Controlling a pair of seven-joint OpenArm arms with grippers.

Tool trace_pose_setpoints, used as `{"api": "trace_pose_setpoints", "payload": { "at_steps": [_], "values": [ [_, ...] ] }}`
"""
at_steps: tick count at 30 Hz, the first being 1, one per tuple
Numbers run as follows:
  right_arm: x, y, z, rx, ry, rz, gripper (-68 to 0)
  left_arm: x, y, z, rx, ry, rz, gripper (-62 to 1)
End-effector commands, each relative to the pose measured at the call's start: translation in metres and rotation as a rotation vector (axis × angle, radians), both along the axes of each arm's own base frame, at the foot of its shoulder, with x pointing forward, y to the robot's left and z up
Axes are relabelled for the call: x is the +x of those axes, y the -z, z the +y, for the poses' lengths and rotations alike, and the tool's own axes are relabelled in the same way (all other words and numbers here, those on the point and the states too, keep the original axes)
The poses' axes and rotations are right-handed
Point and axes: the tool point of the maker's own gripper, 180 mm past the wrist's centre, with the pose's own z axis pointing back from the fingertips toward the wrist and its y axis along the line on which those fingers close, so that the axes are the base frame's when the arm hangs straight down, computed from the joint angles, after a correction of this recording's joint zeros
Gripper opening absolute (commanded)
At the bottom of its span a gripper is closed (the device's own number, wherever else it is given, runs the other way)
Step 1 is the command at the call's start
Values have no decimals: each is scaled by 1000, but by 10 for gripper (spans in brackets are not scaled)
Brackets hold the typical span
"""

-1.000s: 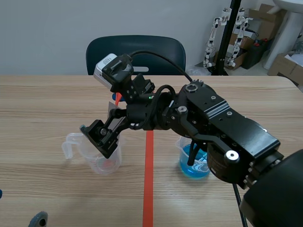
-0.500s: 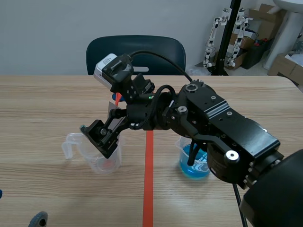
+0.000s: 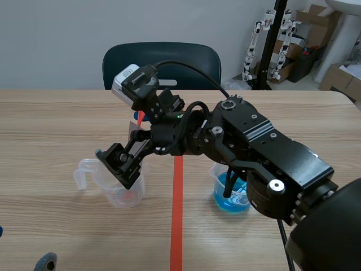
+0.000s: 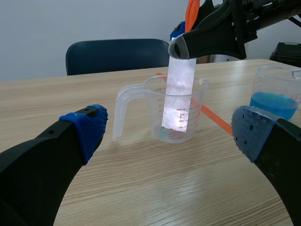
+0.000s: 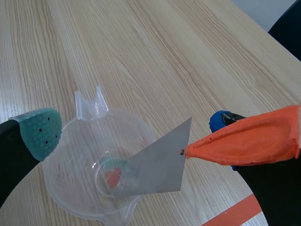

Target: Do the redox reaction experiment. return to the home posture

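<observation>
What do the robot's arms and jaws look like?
All black. The right arm is built of boxy links with silver screws, a black cable looping over it and a grey-white camera at its wrist. The left jaws have thick fingers with blue dotted pads; a right pad is grey-green.

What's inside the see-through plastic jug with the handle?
A flat grey metal strip hangs into the clear plastic jug, above a small reddish patch on its bottom. The strip hides part of the bottom.
</observation>
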Motion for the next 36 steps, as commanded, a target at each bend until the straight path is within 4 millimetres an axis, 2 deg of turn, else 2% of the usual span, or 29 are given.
{"api": "trace_pose_setpoints", "payload": {
  "at_steps": [1, 9, 14, 18, 22, 29, 32, 36],
  "values": [
    [5, -14, 3, 26, -6, -31, 4, 2, -6, 0, -9, 5, -27, -54],
    [6, -24, 5, 20, -9, -50, 4, 2, -6, 1, -8, 5, -28, -54],
    [5, -48, 8, 51, -9, -71, 4, 2, -7, 6, 6, 13, -29, -54],
    [12, -75, 1, 87, 17, -107, 4, -2, -13, 17, 39, 45, -40, -54],
    [18, -103, -10, 133, 54, -135, 4, -7, -42, 43, 26, 34, -140, -54],
    [22, -138, -36, 163, 108, -220, 4, 4, -96, 79, 6, 33, -208, -54],
    [16, -149, -52, 195, 128, -259, 4, 10, -114, 84, -13, 60, -205, -55],
    [6, -158, -78, 229, 171, -311, 4, 21, -131, 77, -40, 118, -179, -59]
  ]
}}
